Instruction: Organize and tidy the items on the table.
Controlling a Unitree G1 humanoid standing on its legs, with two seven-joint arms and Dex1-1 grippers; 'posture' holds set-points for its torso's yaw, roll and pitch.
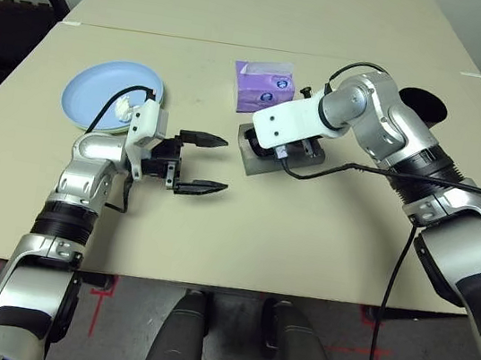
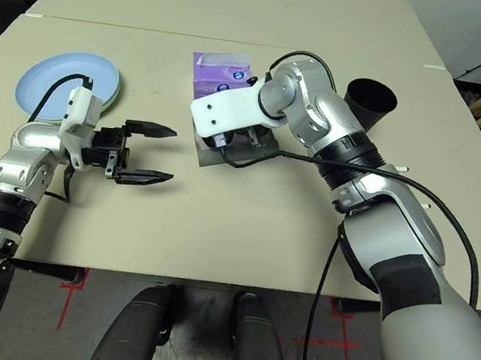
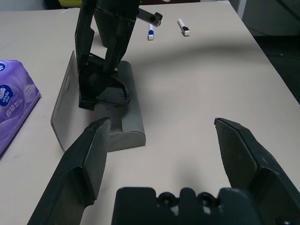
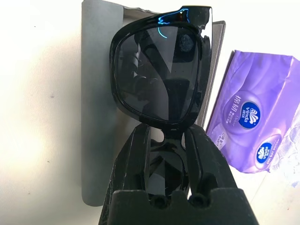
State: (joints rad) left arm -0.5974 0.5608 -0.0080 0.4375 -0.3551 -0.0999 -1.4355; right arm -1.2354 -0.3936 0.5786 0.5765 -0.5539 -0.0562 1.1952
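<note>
My right gripper (image 4: 166, 133) is shut on the black sunglasses (image 4: 159, 70) at their bridge. It holds them on edge, just over the open grey glasses case (image 1: 262, 158) at the table's middle. The case's lid (image 3: 63, 110) stands up beside the purple tissue box (image 1: 263, 87). My left gripper (image 1: 203, 164) is open and holds nothing, a short way left of the case, above the table (image 1: 305, 235). At the far left, a light blue plate (image 1: 100, 91) rests on a pale green plate (image 2: 117, 86). A bit of white tissue (image 1: 124, 109) lies on the blue plate. The black cup (image 2: 370, 98) stands at the far right.
Beyond the case, a white blue-capped pen (image 3: 151, 32) and a second white pen (image 3: 183, 27) lie on the table. My right forearm and its cable (image 1: 377, 173) cross the right side of the table. A second table (image 1: 276, 4) adjoins at the back.
</note>
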